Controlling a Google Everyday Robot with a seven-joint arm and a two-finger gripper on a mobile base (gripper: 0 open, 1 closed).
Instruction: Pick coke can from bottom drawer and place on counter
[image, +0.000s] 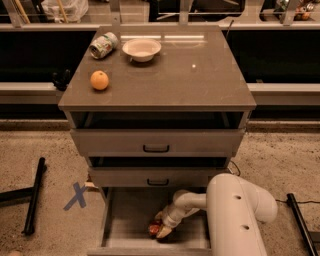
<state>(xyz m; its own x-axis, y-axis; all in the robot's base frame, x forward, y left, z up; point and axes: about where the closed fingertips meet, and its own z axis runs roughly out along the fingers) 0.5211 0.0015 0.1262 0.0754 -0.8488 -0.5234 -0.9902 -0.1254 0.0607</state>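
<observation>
The bottom drawer (122, 227) is pulled out at the foot of the cabinet. The red coke can (154, 229) lies on its floor near the middle front, partly covered. My gripper (161, 229) reaches down into the drawer from the white arm at the lower right and is right at the can, with fingers around it. The counter (175, 75) is the flat grey-brown top of the cabinet above.
On the counter stand an orange (99, 80), a white bowl (142, 49) and a green-and-white can (103, 45) lying on its side. Two upper drawers with black handles (156, 148) are above. A blue X (77, 195) marks the floor at left, next to a black bar (34, 195).
</observation>
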